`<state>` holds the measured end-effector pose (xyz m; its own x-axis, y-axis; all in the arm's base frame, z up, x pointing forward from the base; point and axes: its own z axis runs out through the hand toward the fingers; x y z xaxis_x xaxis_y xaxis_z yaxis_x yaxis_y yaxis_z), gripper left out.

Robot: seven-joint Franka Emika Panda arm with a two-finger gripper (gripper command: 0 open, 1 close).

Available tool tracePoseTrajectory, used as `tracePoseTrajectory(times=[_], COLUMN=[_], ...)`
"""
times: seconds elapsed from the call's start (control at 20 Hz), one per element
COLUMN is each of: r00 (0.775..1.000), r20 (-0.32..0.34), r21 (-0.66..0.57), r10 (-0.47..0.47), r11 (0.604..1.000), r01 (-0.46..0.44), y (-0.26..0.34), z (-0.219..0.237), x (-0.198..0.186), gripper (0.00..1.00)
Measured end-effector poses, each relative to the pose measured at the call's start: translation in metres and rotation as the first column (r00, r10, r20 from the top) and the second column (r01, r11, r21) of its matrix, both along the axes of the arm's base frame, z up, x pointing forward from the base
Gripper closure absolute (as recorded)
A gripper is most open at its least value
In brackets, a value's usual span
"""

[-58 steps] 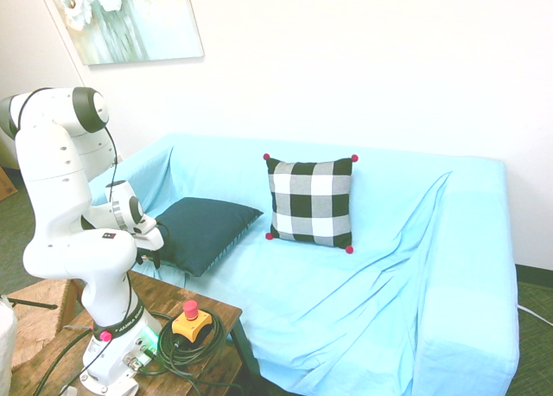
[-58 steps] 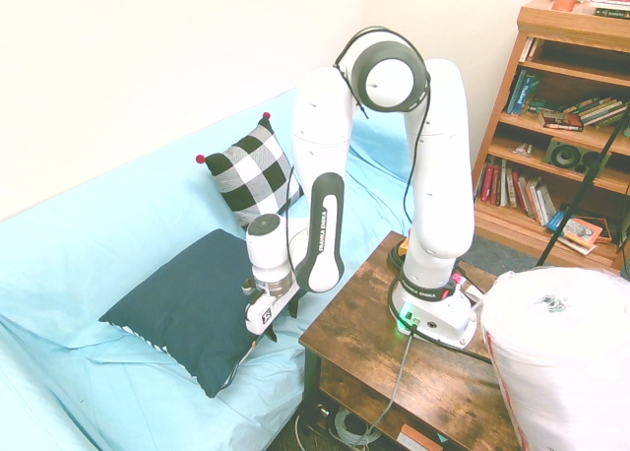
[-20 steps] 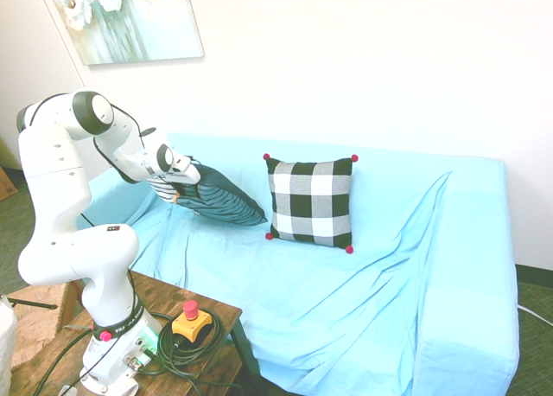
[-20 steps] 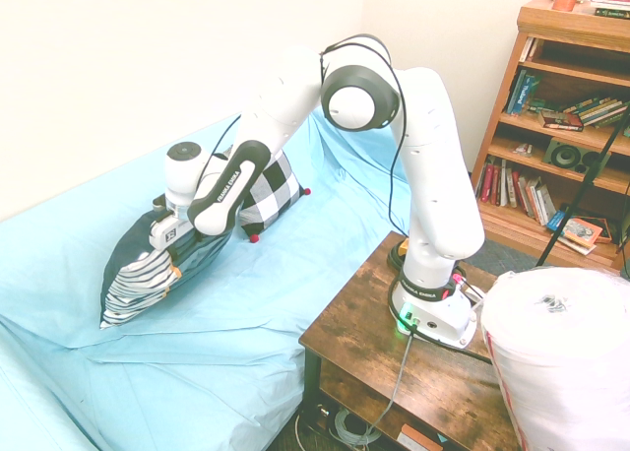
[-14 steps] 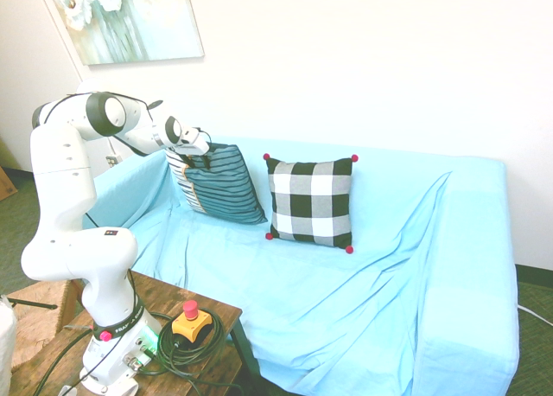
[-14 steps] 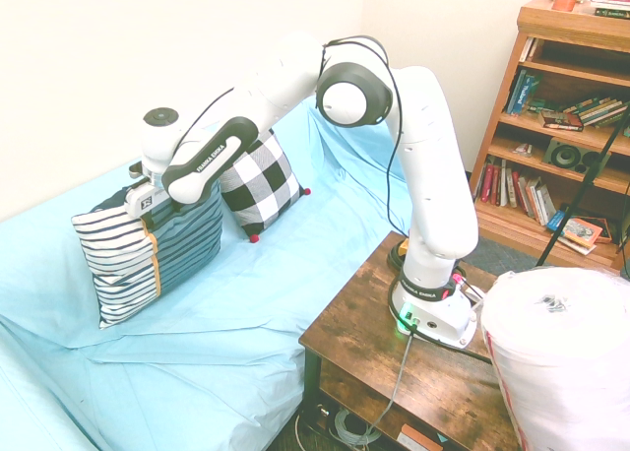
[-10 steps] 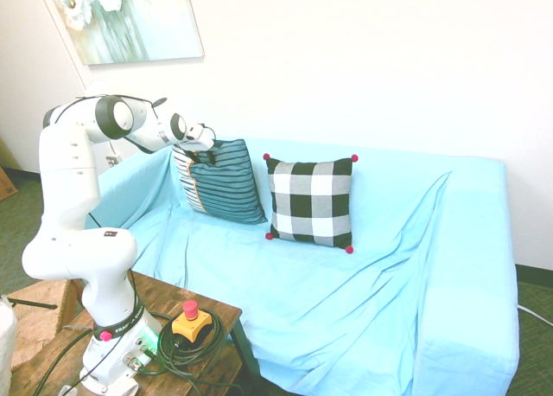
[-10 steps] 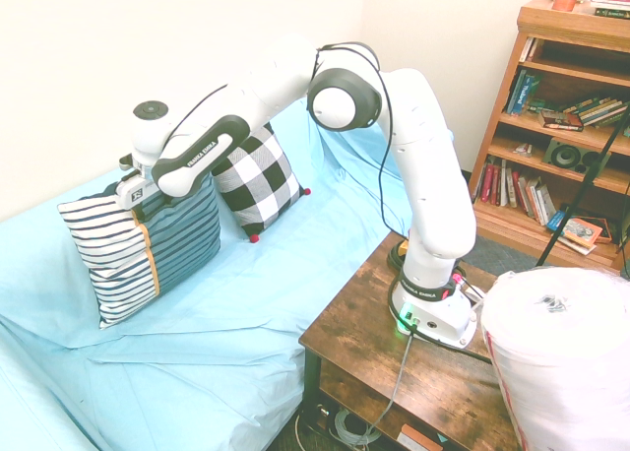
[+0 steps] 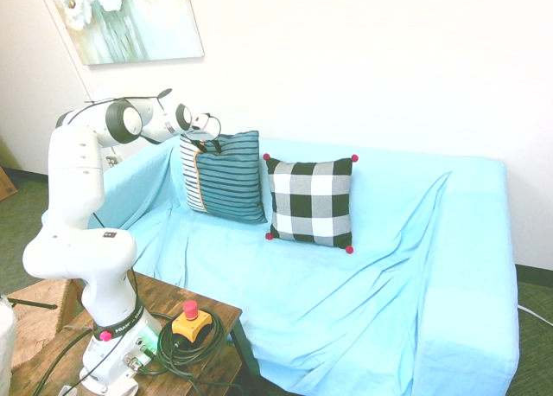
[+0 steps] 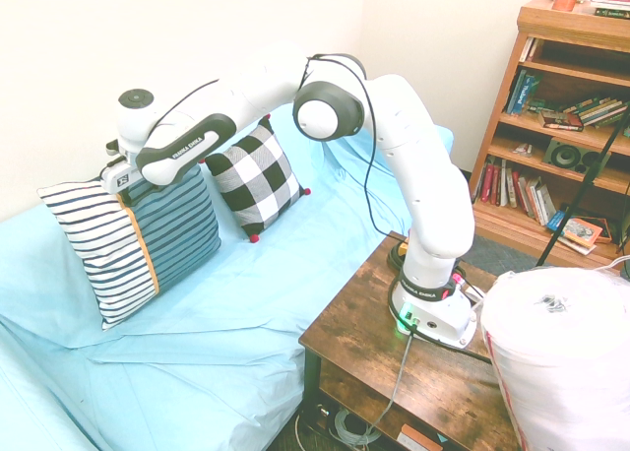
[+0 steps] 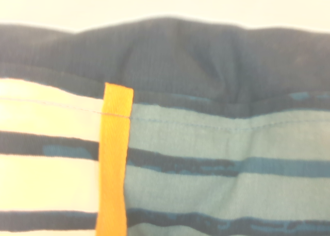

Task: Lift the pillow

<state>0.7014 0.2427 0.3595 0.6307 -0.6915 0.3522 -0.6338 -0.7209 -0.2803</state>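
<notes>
While its fingers are apart at the pillow's (image 9: 230, 180) upper edge, the gripper (image 9: 208, 146) should ease it gently against the sofa's (image 9: 363, 314) back.

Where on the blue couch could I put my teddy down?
The seat looks free in front of the checked pillow, towards the far armrest. It's crowded by the couch back, where the striped pillow stands under the gripper.
</notes>
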Motion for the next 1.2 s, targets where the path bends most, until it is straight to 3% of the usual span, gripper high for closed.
tracePoseTrajectory(times=[0.65,0.9,1.2], r00=[1.000,0.999,0.999], r20=[0.010,0.028,0.032], r21=[0.015,0.028,0.047], r10=[-0.024,-0.018,0.002], r11=[1.000,0.999,0.999], r01=[0.023,0.017,-0.003], y=[-0.003,-0.003,-0.003], z=[-0.005,0.018,0.063], x=[0.053,0.048,0.007], gripper=[0.00,0.00,0.00])
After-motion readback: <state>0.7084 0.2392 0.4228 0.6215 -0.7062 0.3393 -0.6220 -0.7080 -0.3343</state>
